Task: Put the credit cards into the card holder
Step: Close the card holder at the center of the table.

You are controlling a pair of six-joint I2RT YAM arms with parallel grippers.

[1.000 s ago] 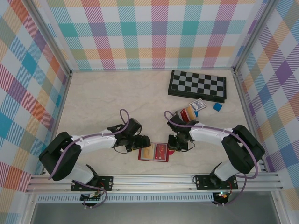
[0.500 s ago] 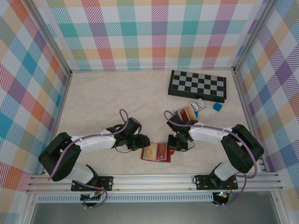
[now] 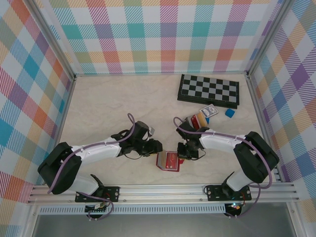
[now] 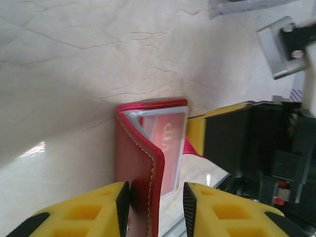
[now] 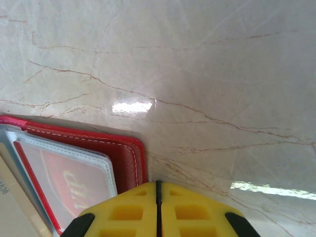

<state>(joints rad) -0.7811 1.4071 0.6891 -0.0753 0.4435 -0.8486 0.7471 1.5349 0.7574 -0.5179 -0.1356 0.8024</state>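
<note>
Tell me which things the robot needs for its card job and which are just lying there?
For the job: card holder, red card in its sleeve, pile of cards.
Just lying about: chessboard, blue cube, patterned blue-and-white card.

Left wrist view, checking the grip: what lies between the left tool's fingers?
The card holder, red cover and a sleeved red card; left wrist view.
</note>
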